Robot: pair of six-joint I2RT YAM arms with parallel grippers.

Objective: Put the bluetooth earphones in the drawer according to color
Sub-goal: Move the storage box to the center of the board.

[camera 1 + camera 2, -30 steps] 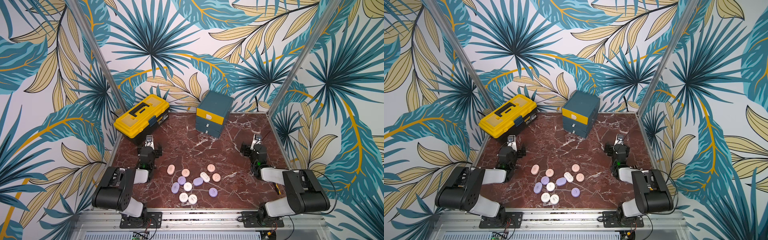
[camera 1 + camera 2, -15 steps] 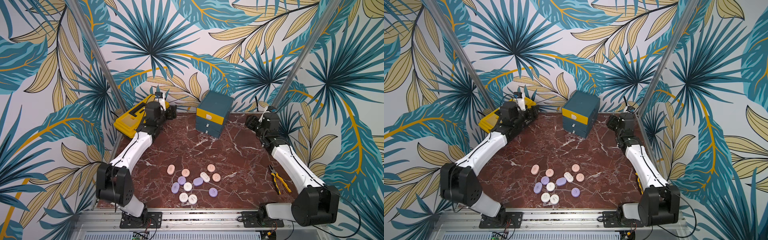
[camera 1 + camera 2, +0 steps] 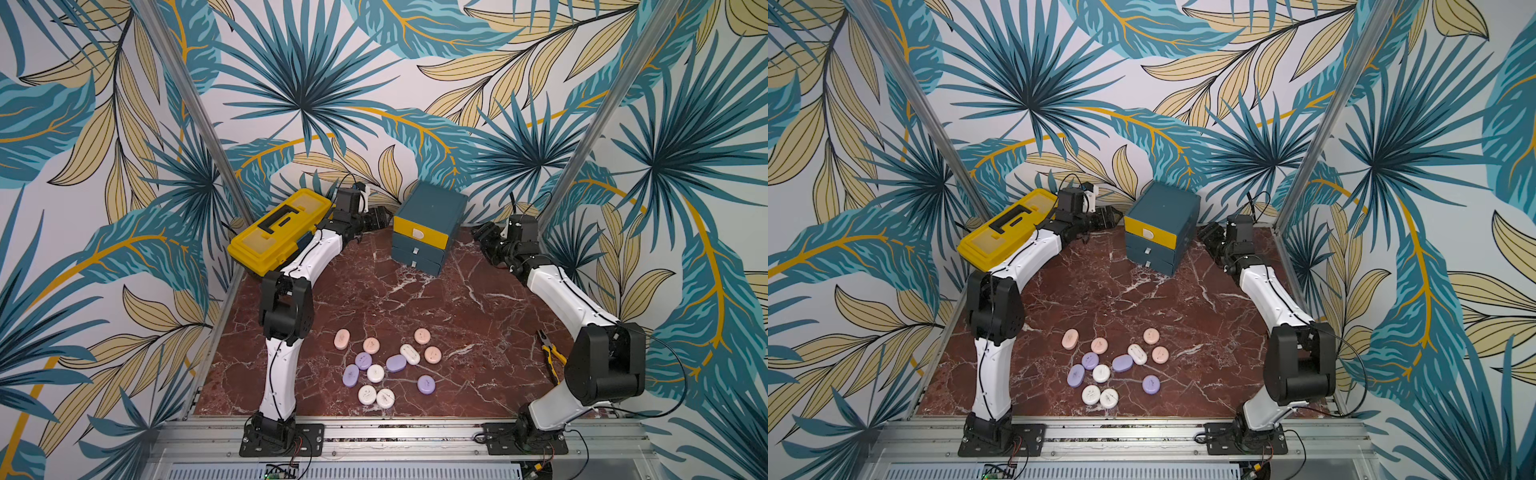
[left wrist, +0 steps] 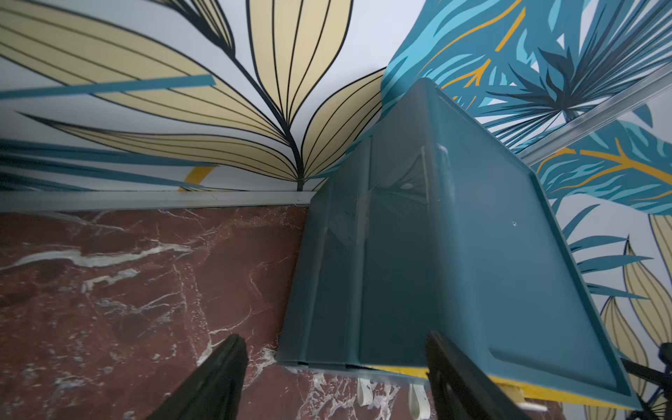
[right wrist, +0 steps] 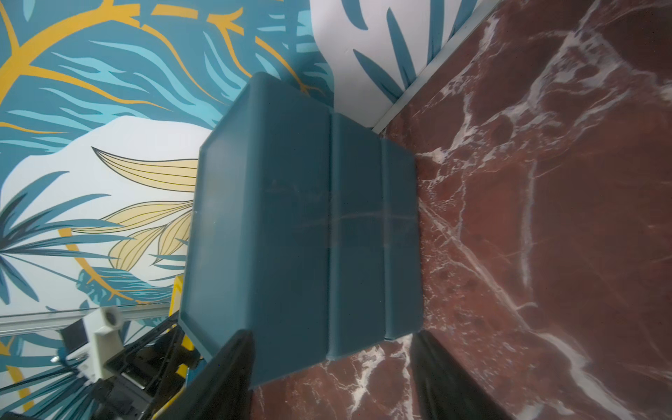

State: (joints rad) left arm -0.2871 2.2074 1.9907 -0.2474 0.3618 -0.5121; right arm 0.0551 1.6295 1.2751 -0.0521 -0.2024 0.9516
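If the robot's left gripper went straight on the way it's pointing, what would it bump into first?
The left gripper points straight at the teal drawer chest, so it would most likely hit the chest's side wall first, between its open jaws. How close it is, the pictures don't settle.

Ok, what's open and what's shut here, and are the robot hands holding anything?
drawer chest: all three drawers look shut
earphone cases: twelve, shut, lying loose
yellow toolbox: lid shut
left gripper: open, empty, beside the chest
right gripper: open, empty, beside the chest
pliers: lying flat, untouched
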